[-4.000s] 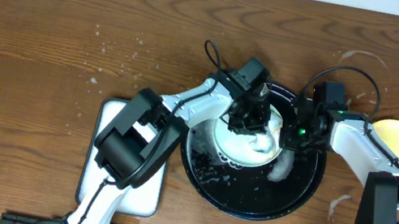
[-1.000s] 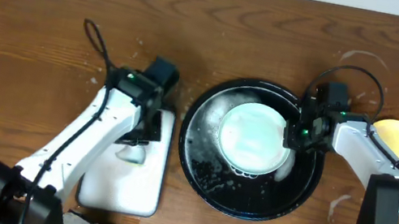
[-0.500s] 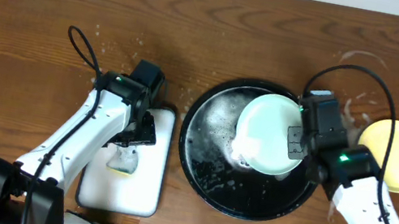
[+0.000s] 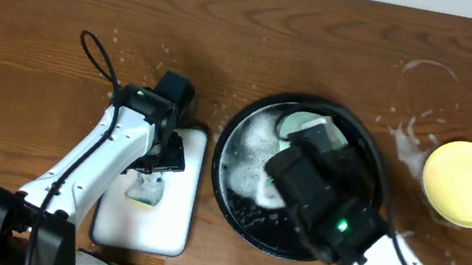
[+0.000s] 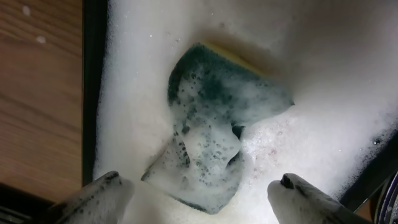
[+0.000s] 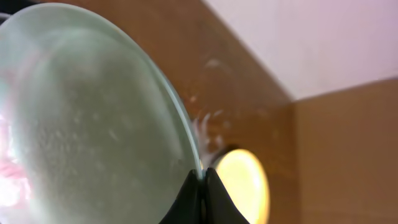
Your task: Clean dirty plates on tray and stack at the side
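Note:
My right gripper (image 6: pixel 200 176) is shut on the rim of a pale mint plate (image 6: pixel 93 124), which it holds tilted on edge; a faint pink tint shows at the plate's lower left. In the overhead view the raised right arm (image 4: pixel 331 203) covers much of the black tray (image 4: pixel 223 164), and a slice of the mint plate (image 4: pixel 299 124) shows beyond it. A yellow plate (image 4: pixel 467 183) lies on the table to the right, also behind the held rim (image 6: pixel 244 186). My left gripper (image 5: pixel 199 180) is open just above a foamy sponge (image 5: pixel 211 124).
The sponge (image 4: pixel 146 191) lies in a white rectangular tray (image 4: pixel 175 229) left of the black tray, its floor covered in foam (image 5: pixel 348 62). Foam patches sit inside the black tray (image 4: pixel 252 150). White foam streaks and rings mark the wood (image 4: pixel 411 134) near the yellow plate.
The left gripper opened and let the sponge go onto the white tray. The right arm lifted the mint plate off the black tray, tipped it on edge and rose toward the camera.

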Robot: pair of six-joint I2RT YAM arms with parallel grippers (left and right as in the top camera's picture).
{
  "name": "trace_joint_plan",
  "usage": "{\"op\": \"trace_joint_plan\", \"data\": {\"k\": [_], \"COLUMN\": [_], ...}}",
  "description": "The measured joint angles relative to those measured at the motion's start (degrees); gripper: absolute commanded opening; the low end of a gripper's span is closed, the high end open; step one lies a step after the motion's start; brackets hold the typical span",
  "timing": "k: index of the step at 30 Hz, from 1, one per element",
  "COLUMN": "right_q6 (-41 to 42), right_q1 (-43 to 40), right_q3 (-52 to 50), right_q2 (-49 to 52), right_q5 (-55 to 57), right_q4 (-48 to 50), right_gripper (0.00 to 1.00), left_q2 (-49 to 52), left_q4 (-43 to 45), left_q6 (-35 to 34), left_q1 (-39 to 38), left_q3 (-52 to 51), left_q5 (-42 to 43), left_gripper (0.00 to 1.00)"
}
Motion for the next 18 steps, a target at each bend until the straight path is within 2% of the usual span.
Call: {"op": "trace_joint_plan", "data": {"k": [7,18], "right_q6": [-7.3,-16.0], "right_q1": [3.9,4.1], "right_q3": [0.0,0.0], "right_q2": [0.0,0.0], "right_q5": [7.3,9.3], "right_q4": [2.8,5.1], "right_gripper": [0.01,0.01], "left_q2": [0.0,0.0], "left_q4": [0.0,0.0], "left_q6": [0.0,0.0], "left_q1": [0.0,0.0], "left_q3": [0.0,0.0], "left_q5": [0.0,0.0], "left_gripper": [0.81,0.81]}}
